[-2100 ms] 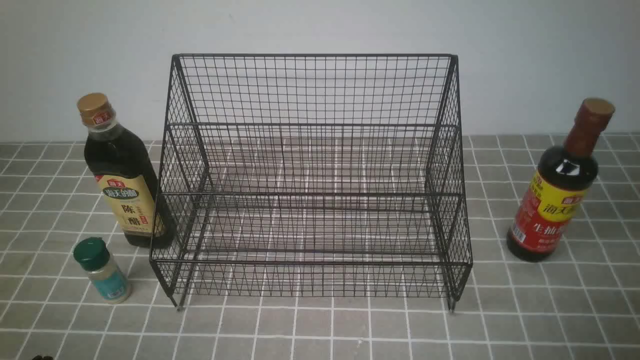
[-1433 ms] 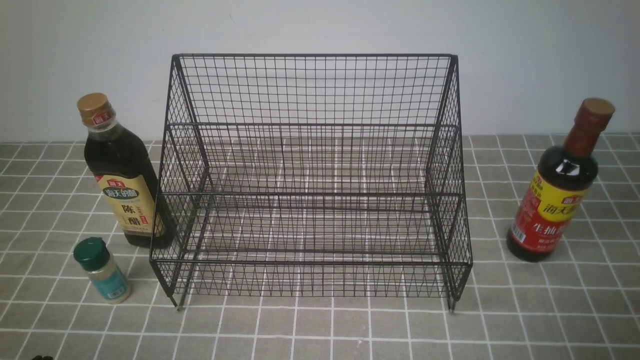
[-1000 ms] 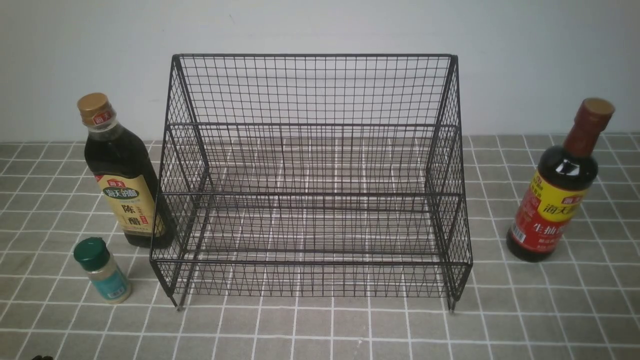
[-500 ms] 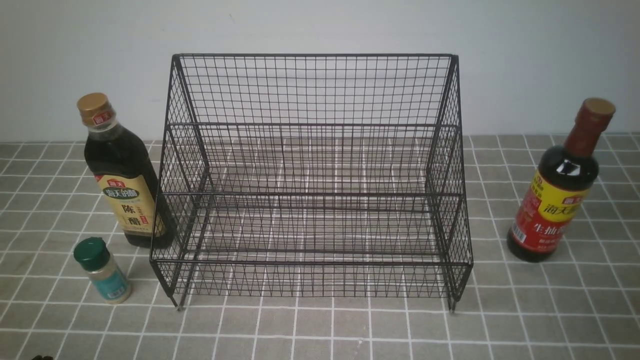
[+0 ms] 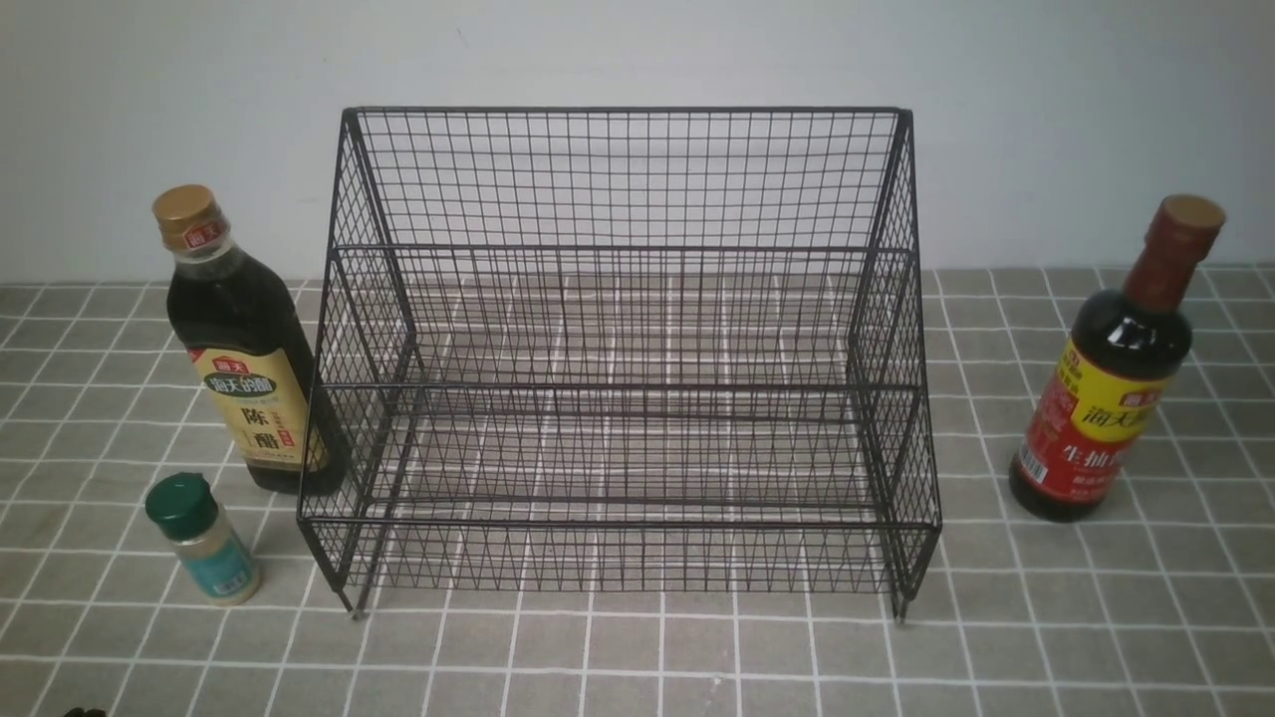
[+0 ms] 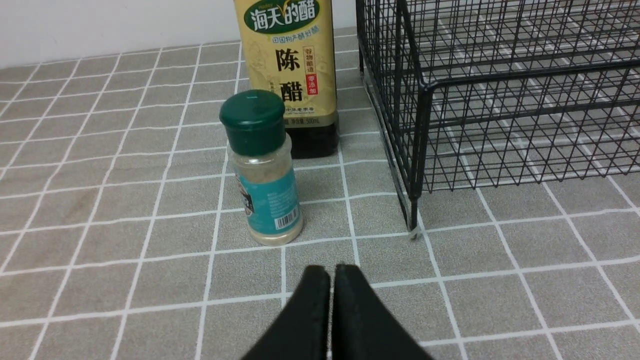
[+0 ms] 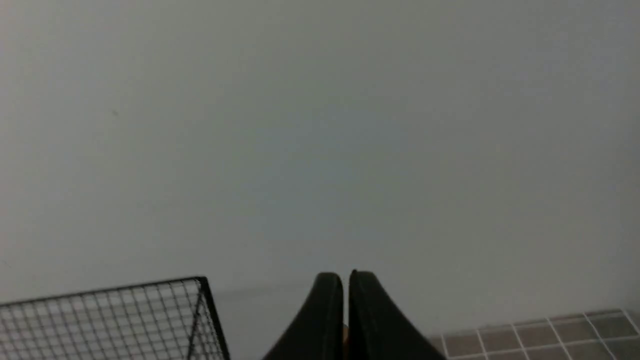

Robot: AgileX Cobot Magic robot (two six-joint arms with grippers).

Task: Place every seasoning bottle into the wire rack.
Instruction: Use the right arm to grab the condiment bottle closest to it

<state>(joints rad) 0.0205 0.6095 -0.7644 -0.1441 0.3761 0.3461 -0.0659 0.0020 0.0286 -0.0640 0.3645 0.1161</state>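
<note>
The black wire rack point(image 5: 623, 249) stands mid-table with nothing in it. To its left a tall dark bottle with gold cap and tan label point(image 5: 249, 368) stands upright, and a small green-capped shaker point(image 5: 204, 543) sits in front of it. A dark bottle with red neck and red-yellow label point(image 5: 1111, 388) stands to the rack's right. Neither gripper shows in the front view. In the left wrist view my left gripper point(image 6: 332, 267) is shut and empty, low over the tiles, just short of the shaker point(image 6: 262, 170). My right gripper point(image 7: 346, 274) is shut, empty, facing the wall beside the rack's top corner point(image 7: 200, 280).
The table has a grey tiled cover with white lines point(image 5: 637, 657), and a plain pale wall point(image 5: 637, 50) rises close behind the rack. The rack's front left foot point(image 6: 412, 232) stands just right of the shaker in the left wrist view.
</note>
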